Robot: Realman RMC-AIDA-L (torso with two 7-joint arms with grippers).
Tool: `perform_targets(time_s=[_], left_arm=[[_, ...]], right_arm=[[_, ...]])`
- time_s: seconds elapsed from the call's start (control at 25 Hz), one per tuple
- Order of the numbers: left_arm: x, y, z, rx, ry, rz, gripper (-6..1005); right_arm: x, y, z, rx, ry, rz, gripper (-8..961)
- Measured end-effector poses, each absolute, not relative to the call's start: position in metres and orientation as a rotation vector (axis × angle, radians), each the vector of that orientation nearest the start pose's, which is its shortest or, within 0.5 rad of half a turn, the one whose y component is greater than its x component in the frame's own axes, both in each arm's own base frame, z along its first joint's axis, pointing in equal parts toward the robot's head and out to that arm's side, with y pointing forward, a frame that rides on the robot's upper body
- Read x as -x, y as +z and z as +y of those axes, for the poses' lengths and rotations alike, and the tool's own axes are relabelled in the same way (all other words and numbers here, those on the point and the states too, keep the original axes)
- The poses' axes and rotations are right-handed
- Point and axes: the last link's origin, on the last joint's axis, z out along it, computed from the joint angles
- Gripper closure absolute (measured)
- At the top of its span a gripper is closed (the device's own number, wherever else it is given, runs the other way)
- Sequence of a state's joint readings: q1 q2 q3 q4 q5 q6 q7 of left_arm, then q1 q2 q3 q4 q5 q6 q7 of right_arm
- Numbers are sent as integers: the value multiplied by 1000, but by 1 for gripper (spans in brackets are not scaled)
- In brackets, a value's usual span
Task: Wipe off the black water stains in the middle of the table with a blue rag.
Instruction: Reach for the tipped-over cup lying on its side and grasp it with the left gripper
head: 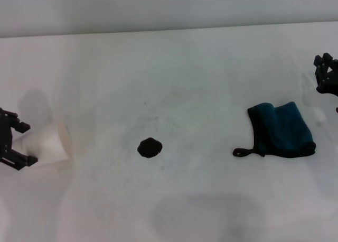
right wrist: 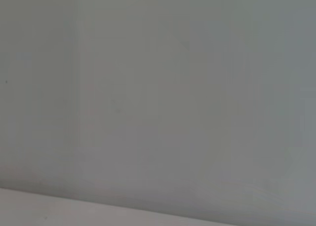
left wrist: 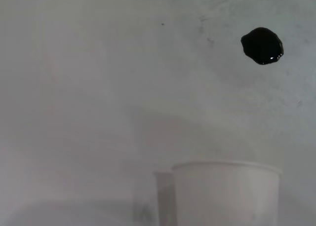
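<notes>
The black water stains (head: 149,147) sit as one glossy blot near the middle of the counter (head: 190,67), untouched. The blue rag (head: 281,129) lies folded toward the counter's right edge, well apart from the blot, its black loop trailing toward the middle. Nothing holds it.

The right gripper (head: 327,75) hangs at the counter's right edge, beyond the rag and nearer the far edge. It holds nothing, and its fingers are nearly closed. The left gripper (head: 15,141) is at the left edge, its fingers spread around the base of a white paper cup (head: 52,142) lying on its side; whether the fingers actually touch the cup is not clear.

The wiping looks not yet begun; the rag must be picked up first.

Risks from here, as I judge them:
- The rag is soft and folded, so a shallow pinch may lift only the top layer and let it unfold or slip.
- The blot looks wet, so a light or off-centre pass could smear it outward rather than lift it.
- A bunched rag may leave little flat cloth to press down.
- If the left arm moves, the cup could roll.
</notes>
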State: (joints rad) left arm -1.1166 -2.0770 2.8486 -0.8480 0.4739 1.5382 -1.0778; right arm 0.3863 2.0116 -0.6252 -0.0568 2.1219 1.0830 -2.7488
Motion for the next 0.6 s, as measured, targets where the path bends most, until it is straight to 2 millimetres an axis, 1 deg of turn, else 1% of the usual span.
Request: perform_targets(time_s=[0.44, 0.6], left_arm=[[279, 45, 379, 2879, 554, -324, 133], [279, 41, 381, 2877, 552, -334, 135]], right_arm=[[-394, 17, 307, 1704, 497, 663, 802], [-394, 17, 308, 1703, 496, 663, 801]])
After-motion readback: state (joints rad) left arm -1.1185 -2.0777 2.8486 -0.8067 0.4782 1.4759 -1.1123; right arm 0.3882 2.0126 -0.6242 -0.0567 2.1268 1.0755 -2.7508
